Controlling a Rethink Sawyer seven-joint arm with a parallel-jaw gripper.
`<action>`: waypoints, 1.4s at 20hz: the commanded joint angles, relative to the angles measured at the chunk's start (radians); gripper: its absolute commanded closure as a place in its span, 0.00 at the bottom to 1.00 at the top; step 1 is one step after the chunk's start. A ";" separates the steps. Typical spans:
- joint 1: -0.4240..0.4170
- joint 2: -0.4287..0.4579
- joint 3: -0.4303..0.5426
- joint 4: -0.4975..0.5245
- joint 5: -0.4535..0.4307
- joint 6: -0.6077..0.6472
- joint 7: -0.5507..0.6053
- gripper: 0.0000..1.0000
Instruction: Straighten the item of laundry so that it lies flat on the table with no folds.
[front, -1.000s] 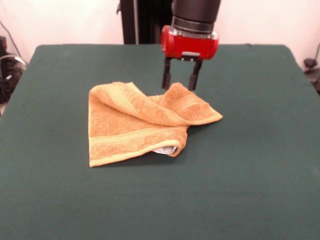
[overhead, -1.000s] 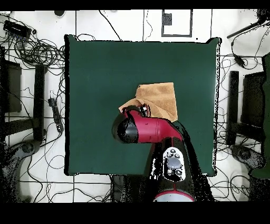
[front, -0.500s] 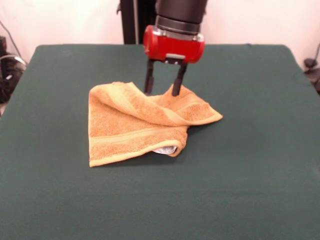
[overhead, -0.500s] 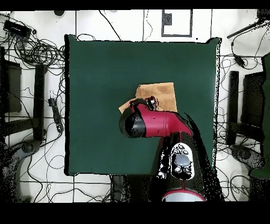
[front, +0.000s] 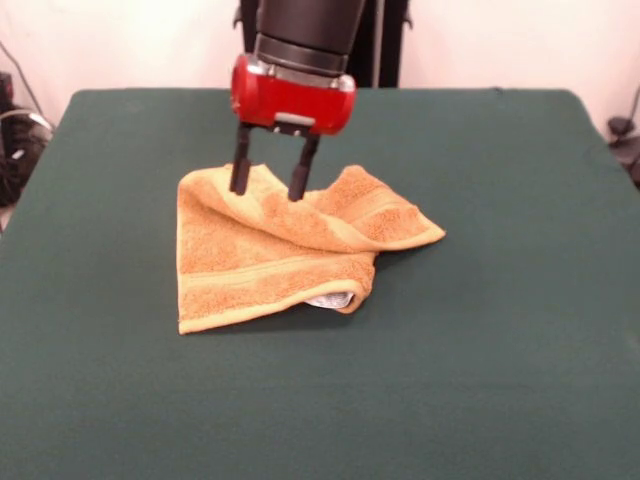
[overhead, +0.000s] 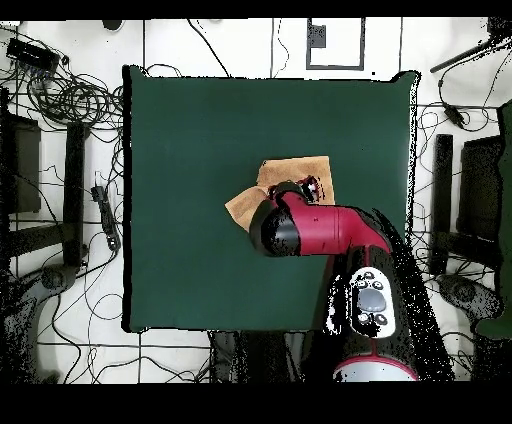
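The orange-tan towel (front: 285, 245) lies crumpled and folded over itself near the middle of the dark green table (front: 500, 350). Its right corner sticks out and a white care tag (front: 330, 300) peeks from under the front fold. My gripper (front: 268, 190) is open, pointing down at a tilt, with both fingertips at the towel's far upper fold, left of its middle. In the overhead view the red arm covers much of the towel (overhead: 247, 204); the gripper's tips show at the towel's top (overhead: 300, 186).
The table's edges are far from the towel on all sides. Cables, stands and equipment (overhead: 60, 90) lie on the floor around the table in the overhead view. The robot's pedestal (front: 300, 40) stands behind the far edge.
My gripper has moved left in the front view, from over the towel's right hump to its left upper fold, and has come slightly lower. The towel has not visibly moved.
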 joint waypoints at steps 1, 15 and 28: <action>0.018 0.137 0.111 0.008 -0.058 0.054 0.026 0.00; -0.015 0.077 0.157 0.131 -0.060 0.038 0.046 0.00; -0.022 0.083 0.158 0.144 -0.079 0.015 0.050 0.00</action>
